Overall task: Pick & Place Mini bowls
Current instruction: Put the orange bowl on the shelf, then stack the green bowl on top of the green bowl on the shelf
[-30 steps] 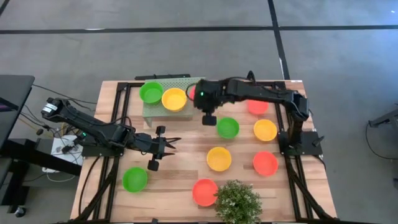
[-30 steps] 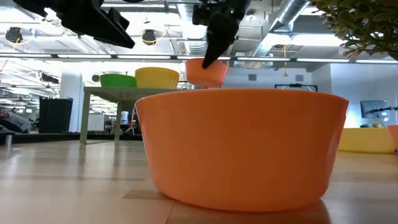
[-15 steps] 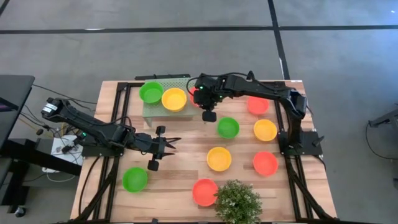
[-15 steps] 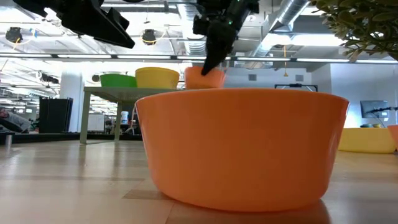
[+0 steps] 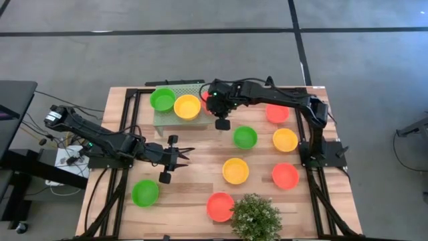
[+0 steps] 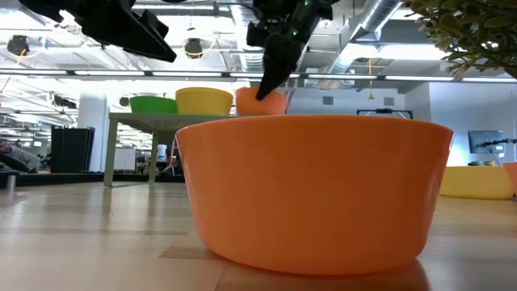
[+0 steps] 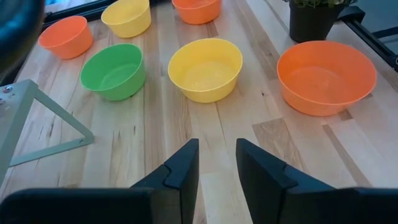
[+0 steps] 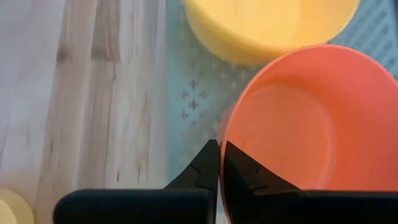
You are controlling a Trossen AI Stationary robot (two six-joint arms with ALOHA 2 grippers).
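Observation:
My right gripper (image 5: 212, 104) is over the right end of the pale green perforated stand (image 5: 175, 118) at the far left, shut on a red-orange mini bowl (image 8: 292, 124). A green bowl (image 5: 162, 99) and a yellow bowl (image 5: 187, 106) stand on that stand. In the low view the held bowl (image 6: 260, 102) is level with them, its underside hidden. My left gripper (image 7: 216, 165) hangs open over the table's left middle (image 5: 182, 155), nothing between its fingers. Several more green, yellow and red-orange bowls sit upright on the wooden table. My right gripper pinches the red-orange bowl's rim (image 8: 222, 134), one finger outside the wall and one inside. The fingers slant steeply down from the table's right side (image 6: 271, 77). The bowl stays upright and about level; whether its base rests on the stand I cannot tell.
On the table are a green bowl (image 5: 245, 137), yellow bowls (image 5: 285, 140) (image 5: 235, 171), red-orange bowls (image 5: 277, 114) (image 5: 285, 175) (image 5: 220, 206) and a green bowl (image 5: 145, 193). A bushy potted plant (image 5: 254, 217) stands at the near edge. Dark frame rails run along both table sides.
My right gripper has moved the red-orange bowl only a little toward the table's left edge and down, ending beside the yellow bowl at the level of the stand's top. The bowl has stayed upright, and the gripper has stayed shut on it.

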